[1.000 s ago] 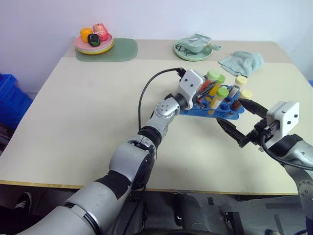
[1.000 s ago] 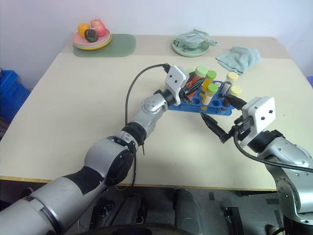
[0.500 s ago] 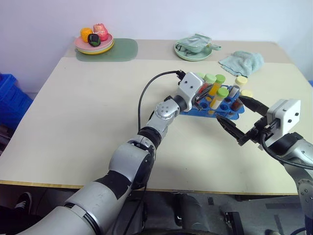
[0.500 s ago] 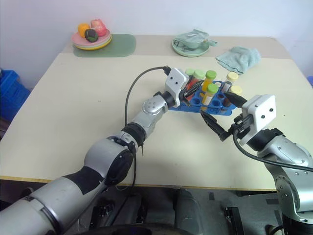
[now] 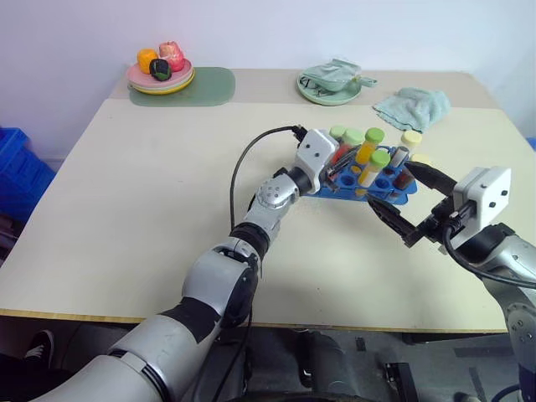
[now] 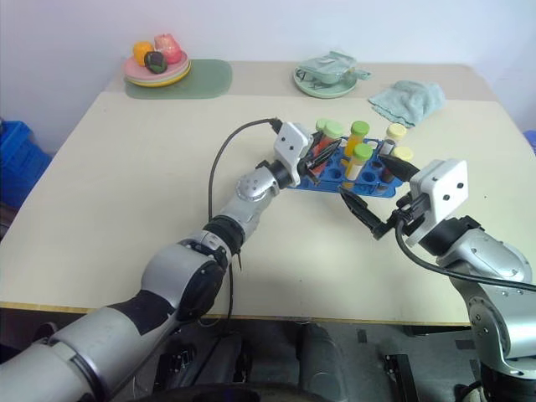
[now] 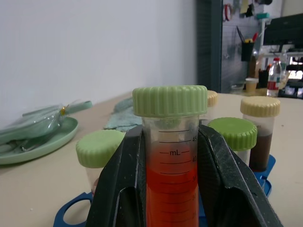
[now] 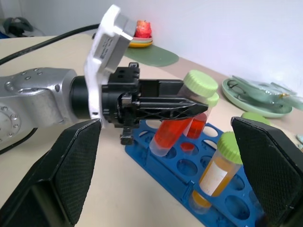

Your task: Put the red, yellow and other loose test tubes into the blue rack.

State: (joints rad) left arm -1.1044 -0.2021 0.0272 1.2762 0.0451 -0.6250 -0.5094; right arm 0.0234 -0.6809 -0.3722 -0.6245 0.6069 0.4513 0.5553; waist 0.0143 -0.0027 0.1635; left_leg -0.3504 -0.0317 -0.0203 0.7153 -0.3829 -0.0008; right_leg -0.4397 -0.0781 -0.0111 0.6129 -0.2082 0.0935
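My left gripper (image 5: 343, 159) is shut on the red test tube (image 8: 169, 133), which has a pale green cap (image 7: 170, 100). The tube leans, with its lower end at a hole near the left end of the blue rack (image 8: 158, 165). Several capped tubes stand in the rack (image 5: 328, 192): a yellow one with a green cap (image 8: 215, 176), another reddish one (image 8: 195, 126) and a dark brown one with a pale yellow cap (image 7: 259, 144). My right gripper (image 5: 389, 185) is open and empty just in front of the rack's right end.
At the table's far side are a plate of toy fruit (image 5: 161, 74) on a green mat (image 5: 211, 85), a green plate with a packet (image 5: 329, 86) and a teal cloth (image 5: 412, 107). A blue crate (image 5: 17, 172) stands left of the table.
My left gripper with the red tube has eased slightly down and to the left over the rack. The right gripper has stayed put and open.
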